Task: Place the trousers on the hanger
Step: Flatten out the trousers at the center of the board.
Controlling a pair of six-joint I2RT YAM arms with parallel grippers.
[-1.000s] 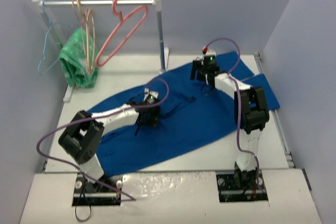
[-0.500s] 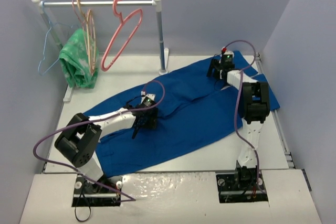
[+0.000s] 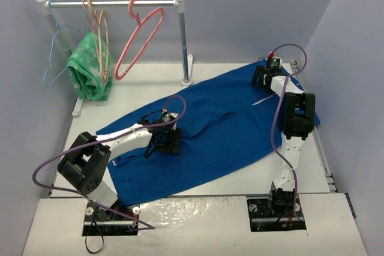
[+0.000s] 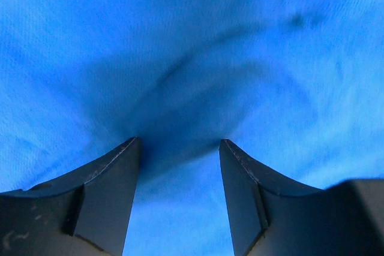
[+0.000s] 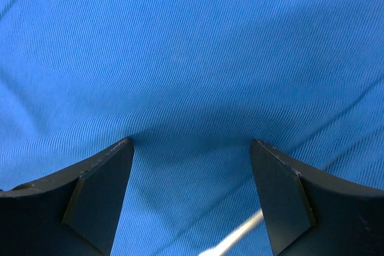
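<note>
Early in the job, by the look of it: nothing lifted, nothing threaded. Trousers (image 3: 210,124) spread flat and slantwise on the worktop (image 3: 150,85) in front of the rail (image 3: 114,3), one end nearer than the rail and below its knobbed end, the leg ends out beyond its blue post. Hanger (image 3: 139,40) hooked over the rail close to that post, bare, well apart from the cloth. Left jaws down on the middle of the trousers, in front of the rail, standing about half apart, tips pressed into the fabric and a shallow crease dimpled between them; not closed on it, so no pinch as yet. Right jaws beyond the rail's post, at the leg ends, set wide, tips sweeping over the blue cloth near the pale gap between the two legs; nothing gripped. Done so far, judging from this: at most the laying-out, with the right arm sweeping open over the cloth to smooth it. Left to do: gather the legs, raise them toward the rail, pass them through the hanger's triangle and drape them over its bottom bar, likely with the hanger steadied. Also on the rail, away from the post: a green cloth (image 3: 87,70).
</note>
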